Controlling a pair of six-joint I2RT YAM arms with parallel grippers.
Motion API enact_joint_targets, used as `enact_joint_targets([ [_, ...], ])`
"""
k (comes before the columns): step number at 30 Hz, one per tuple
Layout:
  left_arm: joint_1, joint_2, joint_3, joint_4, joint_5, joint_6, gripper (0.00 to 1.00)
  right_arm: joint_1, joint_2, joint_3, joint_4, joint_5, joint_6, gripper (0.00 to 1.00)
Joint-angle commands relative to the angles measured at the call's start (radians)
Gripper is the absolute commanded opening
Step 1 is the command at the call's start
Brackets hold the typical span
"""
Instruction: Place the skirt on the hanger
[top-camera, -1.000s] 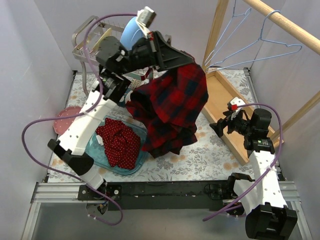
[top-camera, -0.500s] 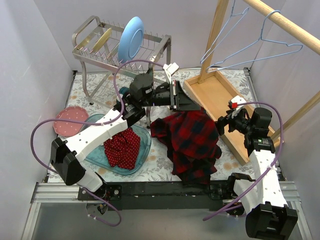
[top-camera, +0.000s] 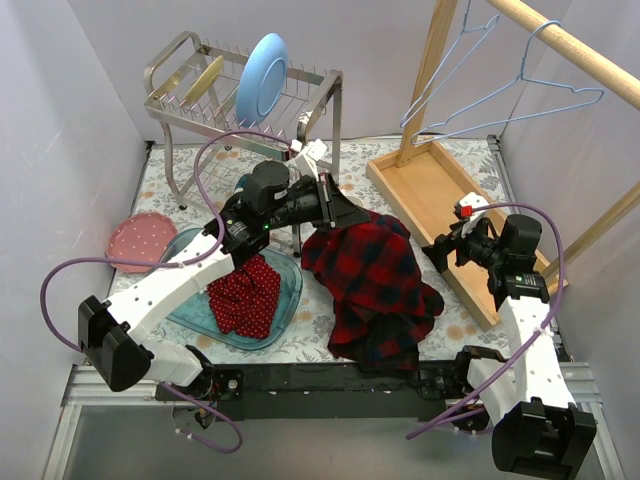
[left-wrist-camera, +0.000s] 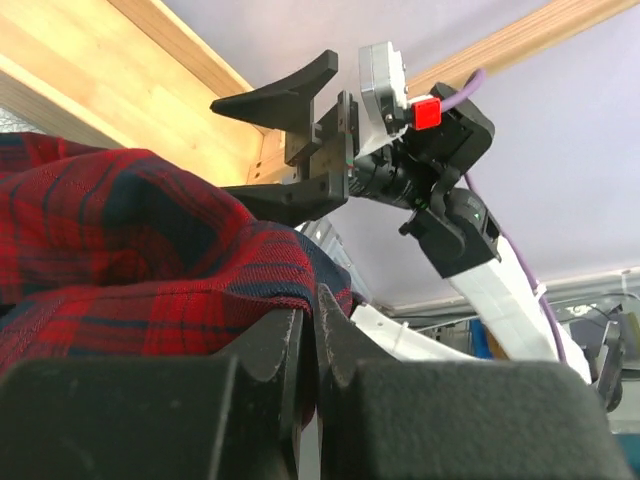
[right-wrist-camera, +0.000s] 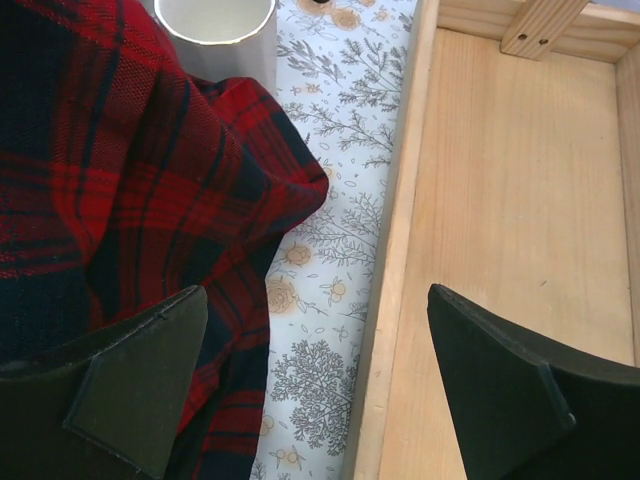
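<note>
A cloth (top-camera: 243, 296), bright red with white dots, lies crumpled in a teal tray (top-camera: 186, 312) at the left front. No gripper touches it. My left gripper (top-camera: 352, 213) is shut on an edge of the dark red-and-navy plaid skirt (top-camera: 375, 280), which is heaped on the table right of the tray. In the left wrist view the plaid cloth (left-wrist-camera: 120, 250) is pinched between the jaws (left-wrist-camera: 310, 300). My right gripper (top-camera: 445, 250) is open and empty beside the skirt (right-wrist-camera: 110, 180), over the wooden tray's edge. Two blue wire hangers (top-camera: 520, 95) hang from a wooden rail (top-camera: 570, 45) at the back right.
A long wooden tray (top-camera: 440, 200) lies along the right side. A metal dish rack (top-camera: 190, 100) with a blue plate (top-camera: 262, 75) stands at the back left. A pink plate (top-camera: 135, 240) lies at the left edge. A white cup (right-wrist-camera: 215, 30) stands by the skirt.
My left arm has come down from high over the table, carrying the plaid skirt off the tray side and lowering it into a heap at the front middle. The right arm has hardly moved.
</note>
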Motion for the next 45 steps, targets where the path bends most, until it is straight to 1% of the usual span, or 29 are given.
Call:
enact_joint_targets([
  [1, 0.013, 0.0, -0.065, -0.027, 0.104, 0.03, 0.0, -0.002, 0.014, 0.05, -0.024, -0.03, -0.035, 0.99],
  [2, 0.01, 0.009, -0.107, -0.028, 0.238, 0.024, 0.0, 0.0, 0.015, 0.052, -0.027, -0.03, -0.038, 0.99],
  [4, -0.008, 0.015, -0.166, -0.038, 0.328, 0.013, 0.0, 0.0, 0.023, 0.053, -0.033, -0.032, -0.043, 0.99],
  [5, -0.022, 0.007, -0.234, -0.044, 0.34, 0.007, 0.0, 0.0, 0.025, 0.055, -0.035, -0.033, -0.047, 0.99],
  [8, -0.097, 0.01, -0.372, -0.047, 0.31, -0.004, 0.0, 0.0, 0.038, 0.061, -0.05, -0.047, -0.063, 0.99],
  [10, -0.171, 0.036, -0.411, -0.053, 0.262, -0.008, 0.05, 0.001, 0.044, 0.065, -0.079, -0.087, -0.083, 0.99],
  [11, -0.198, 0.082, -0.425, -0.055, 0.244, -0.007, 0.12, 0.001, 0.048, 0.068, -0.093, -0.108, -0.101, 0.99],
  [12, -0.243, 0.104, -0.433, -0.062, 0.216, -0.001, 0.14, 0.001, 0.051, 0.076, -0.116, -0.169, -0.147, 0.99],
  [13, -0.261, 0.128, -0.436, -0.062, 0.207, 0.002, 0.17, 0.001, 0.057, 0.082, -0.157, -0.2, -0.167, 0.99],
  [14, -0.278, 0.148, -0.437, -0.068, 0.192, 0.007, 0.21, 0.001, 0.061, 0.091, -0.182, -0.229, -0.184, 0.99],
  [15, -0.301, 0.183, -0.433, -0.094, 0.176, 0.027, 0.29, 0.003, 0.061, 0.113, -0.204, -0.283, -0.219, 0.99],
  [17, -0.311, 0.194, -0.43, -0.11, 0.127, 0.054, 0.38, 0.009, 0.074, 0.142, -0.281, -0.312, -0.248, 0.99],
  [18, -0.312, 0.176, -0.428, -0.13, 0.109, 0.067, 0.47, 0.011, 0.078, 0.175, -0.303, -0.323, -0.258, 0.99],
  [20, -0.312, 0.127, -0.433, -0.133, 0.046, 0.091, 0.57, 0.021, 0.095, 0.206, -0.374, -0.329, -0.287, 0.99],
  [21, -0.314, 0.066, -0.433, -0.134, 0.023, 0.1, 0.62, 0.029, 0.104, 0.222, -0.404, -0.337, -0.291, 0.99],
  [22, -0.312, 0.023, -0.434, -0.137, 0.003, 0.116, 0.71, 0.04, 0.129, 0.258, -0.437, -0.345, -0.319, 0.99],
  [24, -0.312, -0.051, -0.433, -0.163, -0.084, 0.131, 0.82, 0.093, 0.156, 0.291, -0.527, -0.349, -0.336, 0.98],
  [25, -0.312, -0.127, -0.43, -0.183, -0.118, 0.136, 0.92, 0.116, 0.179, 0.323, -0.546, -0.343, -0.34, 0.98],
  [26, -0.311, -0.158, -0.421, -0.202, -0.196, 0.149, 0.96, 0.183, 0.189, 0.335, -0.561, -0.334, -0.333, 0.98],
  [27, -0.309, -0.192, -0.418, -0.24, -0.227, 0.153, 0.98, 0.214, 0.195, 0.35, -0.563, -0.302, -0.319, 0.99],
  [28, -0.306, -0.244, -0.415, -0.254, -0.255, 0.162, 0.98, 0.286, 0.207, 0.364, -0.552, -0.277, -0.302, 0.98],
  [30, -0.289, -0.287, -0.408, -0.303, -0.33, 0.166, 0.98, 0.363, 0.236, 0.412, -0.52, -0.181, -0.238, 0.98],
  [31, -0.282, -0.302, -0.408, -0.315, -0.35, 0.165, 0.98, 0.435, 0.253, 0.427, -0.509, -0.147, -0.219, 0.99],
  [34, -0.256, -0.35, -0.427, -0.329, -0.396, 0.143, 0.98, 0.535, 0.345, 0.496, -0.475, 0.008, -0.167, 0.99],
  [36, -0.245, -0.361, -0.447, -0.326, -0.411, 0.127, 0.98, 0.563, 0.429, 0.538, -0.462, 0.15, -0.15, 0.98],
  [38, -0.245, -0.355, -0.456, -0.332, -0.407, 0.116, 0.98, 0.586, 0.477, 0.556, -0.454, 0.213, -0.158, 0.97],
  [39, -0.242, -0.335, -0.47, -0.34, -0.395, 0.104, 0.98, 0.592, 0.507, 0.562, -0.448, 0.27, -0.158, 0.97],
  [43, -0.242, -0.27, -0.508, -0.369, -0.269, 0.07, 0.98, 0.607, 0.549, 0.538, -0.412, 0.327, -0.146, 0.92],
  [45, -0.242, -0.275, -0.528, -0.381, -0.262, 0.05, 0.98, 0.609, 0.56, 0.521, -0.426, 0.307, -0.149, 0.85],
])
